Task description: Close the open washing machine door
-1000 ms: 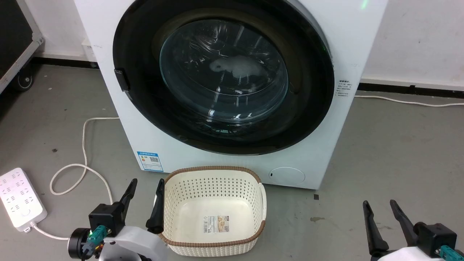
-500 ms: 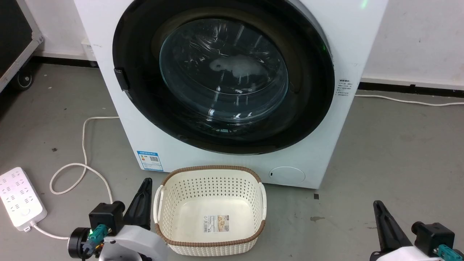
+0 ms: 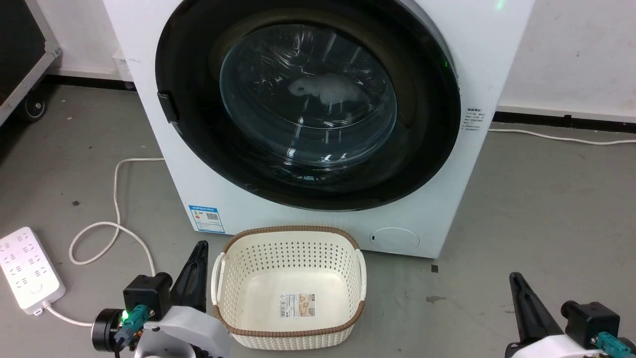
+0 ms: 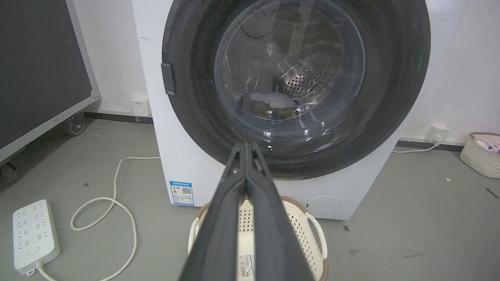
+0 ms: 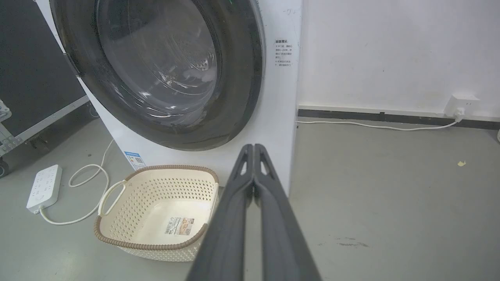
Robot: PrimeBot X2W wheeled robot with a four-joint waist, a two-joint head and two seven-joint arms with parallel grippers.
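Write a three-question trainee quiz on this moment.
1. True or false: the washing machine door stands swung wide open.
2. What lies in the basket? A) clothes B) only a label C) a bottle
3. Fill in: the left tool and the right tool each have their fingers ____.

Key: 1 false; 2 B; 3 shut.
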